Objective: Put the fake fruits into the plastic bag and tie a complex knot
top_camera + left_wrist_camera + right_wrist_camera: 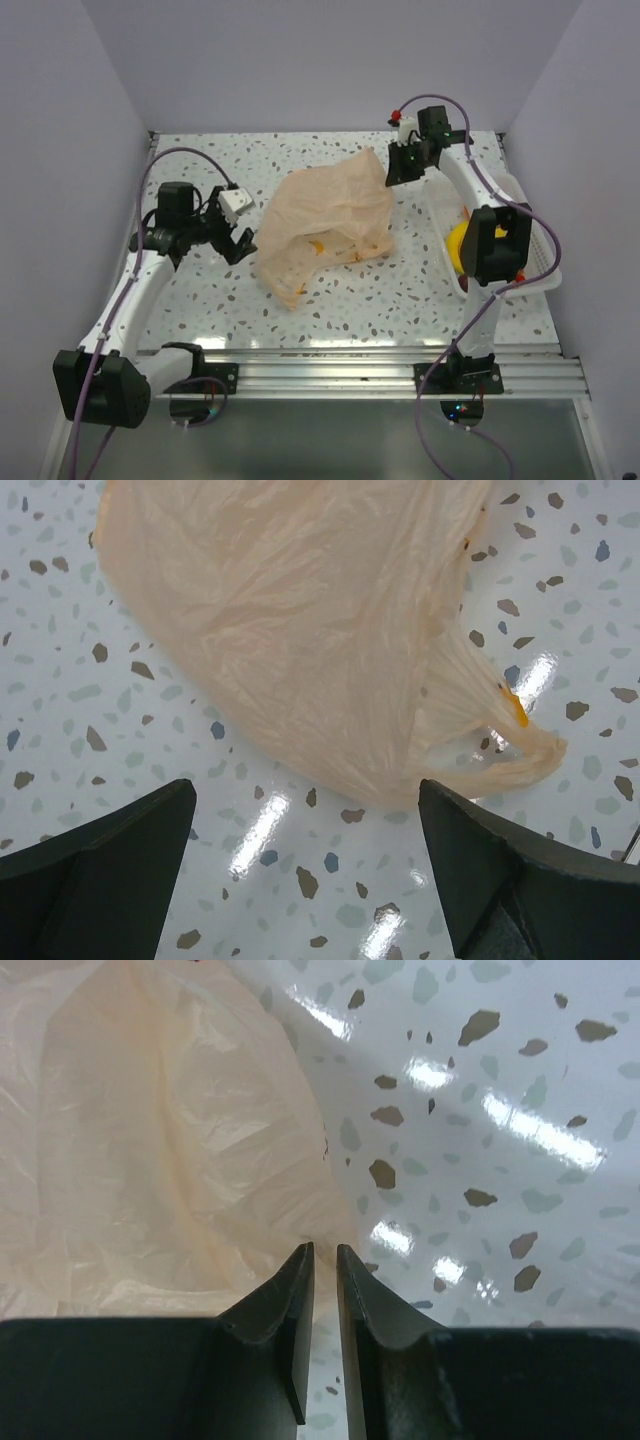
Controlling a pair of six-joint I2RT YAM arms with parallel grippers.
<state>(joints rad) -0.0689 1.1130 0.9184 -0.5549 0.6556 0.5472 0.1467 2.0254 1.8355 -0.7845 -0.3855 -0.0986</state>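
The peach-orange plastic bag lies crumpled in the middle of the table, its far right corner raised in a peak. My left gripper is open and empty just left of it. In the left wrist view the jaws stand wide apart over bare table, with the bag and one handle loop just beyond. My right gripper is at the bag's far right corner. In the right wrist view its jaws are almost together and the bag's edge runs into the slit. A yellow banana lies in the tray.
A white rectangular tray stands at the right edge of the table, partly hidden by the right arm. Grey walls close in the left, back and right sides. A metal rail runs along the near edge.
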